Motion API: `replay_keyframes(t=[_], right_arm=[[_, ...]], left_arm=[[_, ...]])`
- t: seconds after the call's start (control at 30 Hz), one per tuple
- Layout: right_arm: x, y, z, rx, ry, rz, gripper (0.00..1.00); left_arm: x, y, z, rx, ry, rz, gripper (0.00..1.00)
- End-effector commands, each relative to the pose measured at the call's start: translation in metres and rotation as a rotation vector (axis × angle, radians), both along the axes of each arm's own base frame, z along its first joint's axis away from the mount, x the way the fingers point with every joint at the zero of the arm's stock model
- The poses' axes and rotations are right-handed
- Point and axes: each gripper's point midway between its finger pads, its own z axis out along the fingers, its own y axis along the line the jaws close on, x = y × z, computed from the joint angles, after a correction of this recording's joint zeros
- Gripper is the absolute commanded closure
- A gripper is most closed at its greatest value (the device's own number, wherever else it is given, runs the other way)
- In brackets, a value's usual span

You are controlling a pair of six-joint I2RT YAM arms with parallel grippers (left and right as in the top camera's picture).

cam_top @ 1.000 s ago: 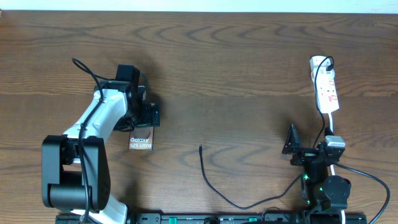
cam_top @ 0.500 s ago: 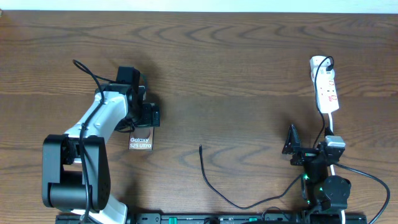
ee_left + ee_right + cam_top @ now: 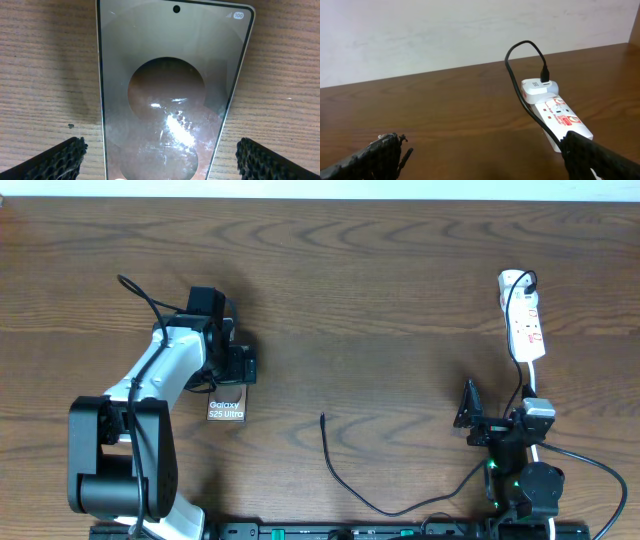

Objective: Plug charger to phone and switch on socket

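The phone lies flat on the table at the left, with white "Galaxy S25 Ultra" lettering. In the left wrist view the phone fills the middle, with a ring mark. My left gripper hovers over its far end, open, one finger on each side, not touching. The charger cable lies at the front middle with its tip free. Its plug sits in the white socket strip at the far right, also seen in the right wrist view. My right gripper is open and empty.
The socket's white cord runs toward the right arm base. The table's far edge meets a pale wall. The left arm's black cable loops above its white link.
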Motion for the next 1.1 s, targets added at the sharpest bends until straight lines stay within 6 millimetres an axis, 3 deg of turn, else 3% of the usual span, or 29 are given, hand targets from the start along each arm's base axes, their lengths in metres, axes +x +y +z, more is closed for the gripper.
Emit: replay_keyframes(t=[0.0, 0.83, 1.07], right_arm=[[0.0, 0.002, 0.0, -0.012, 0.0, 0.007, 0.01], [0.0, 0.002, 0.0, -0.012, 0.0, 0.007, 0.01], [0.0, 0.002, 0.0, -0.012, 0.0, 0.007, 0.01]], left_arm=[[-0.004, -0.002, -0.005, 0.016, 0.015, -0.031, 0.02], [-0.003, -0.004, -0.014, 0.017, 0.008, -0.037, 0.02], [-0.004, 0.005, -0.016, 0.068, 0.01, -0.033, 0.02]])
